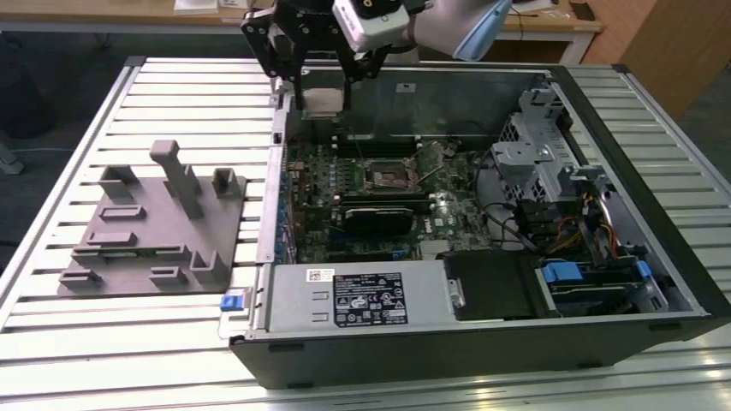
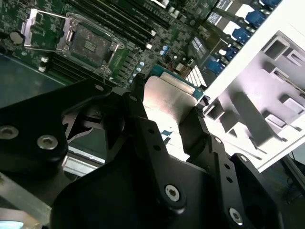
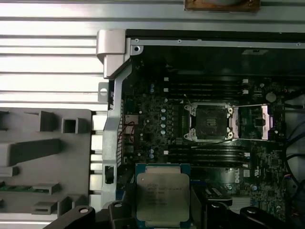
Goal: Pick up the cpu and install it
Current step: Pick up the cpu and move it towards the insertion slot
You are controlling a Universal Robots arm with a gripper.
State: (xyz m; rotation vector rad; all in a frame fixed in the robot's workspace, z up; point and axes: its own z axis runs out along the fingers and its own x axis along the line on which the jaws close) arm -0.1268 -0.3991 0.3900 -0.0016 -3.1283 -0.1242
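Observation:
My gripper (image 1: pixel 323 89) hangs above the far corner of the open computer case on the exterior view's left, shut on the cpu (image 1: pixel 323 103). The chip is a small square with a pale silver top, held by two opposite edges between the black fingers in both wrist views (image 3: pixel 163 194) (image 2: pixel 167 106). The metal-framed motherboard socket (image 1: pixel 389 175) lies open, its load plate swung aside (image 3: pixel 261 121). It sits apart from the chip, nearer the middle of the board (image 2: pixel 90 45).
A grey tray (image 1: pixel 154 223) with upright holders rests on the slatted table beside the case, on the exterior view's left. Inside the case are a black heatsink block (image 1: pixel 386 218), the power supply (image 1: pixel 354 295) and drive bays with cables (image 1: pixel 571 223).

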